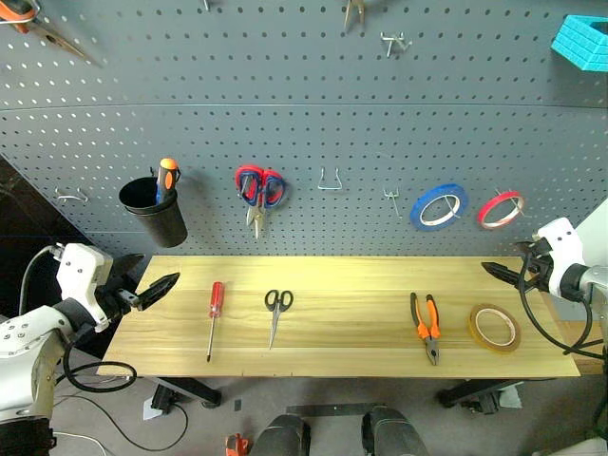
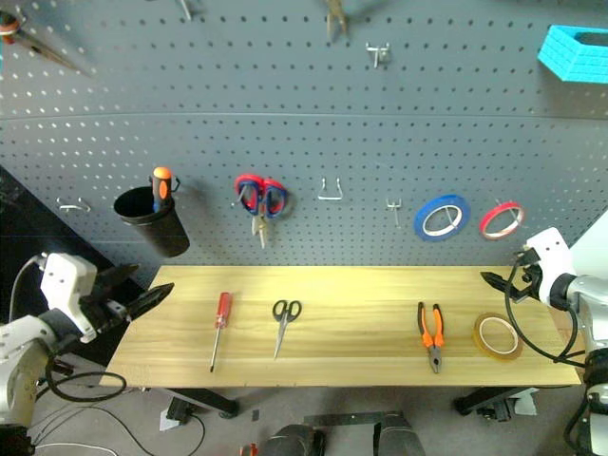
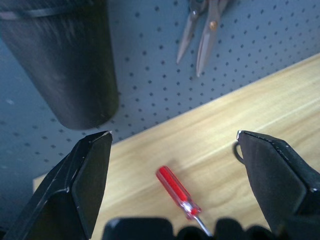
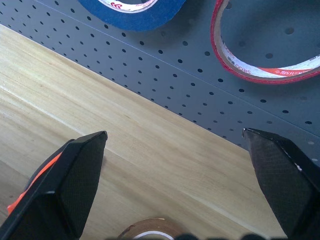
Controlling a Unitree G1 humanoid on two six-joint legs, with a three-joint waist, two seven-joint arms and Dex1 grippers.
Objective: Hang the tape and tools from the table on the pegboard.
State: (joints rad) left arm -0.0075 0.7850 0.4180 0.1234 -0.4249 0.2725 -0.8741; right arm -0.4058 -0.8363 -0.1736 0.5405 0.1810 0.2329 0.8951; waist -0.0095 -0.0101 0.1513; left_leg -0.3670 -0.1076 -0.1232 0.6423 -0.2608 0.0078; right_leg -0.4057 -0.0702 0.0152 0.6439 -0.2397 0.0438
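**Nothing picked up yet**

Both hands, left (image 1: 142, 285) and right (image 1: 503, 274), hang spread and empty at the table (image 1: 361, 356) ends. Screwdriver (image 1: 215, 313), scissors (image 1: 276, 312), pliers (image 1: 427, 323), tape (image 1: 494, 327) lie spaced apart below the pegboard (image 1: 313, 114), easy to grab singly.

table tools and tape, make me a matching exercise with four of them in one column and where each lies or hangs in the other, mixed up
Column one:
1. red-handled screwdriver
2. orange-and-black pliers
3. yellow-tan tape ring
4. blue tape roll

Column two:
A. hanging on the pegboard, next to the red tape roll
B. flat on the table, nearest its right end
C. on the table, between the black-handled scissors and the tape ring
D. on the table, farthest left of the things lying there

Pairs: 1-D, 2-C, 3-B, 4-A
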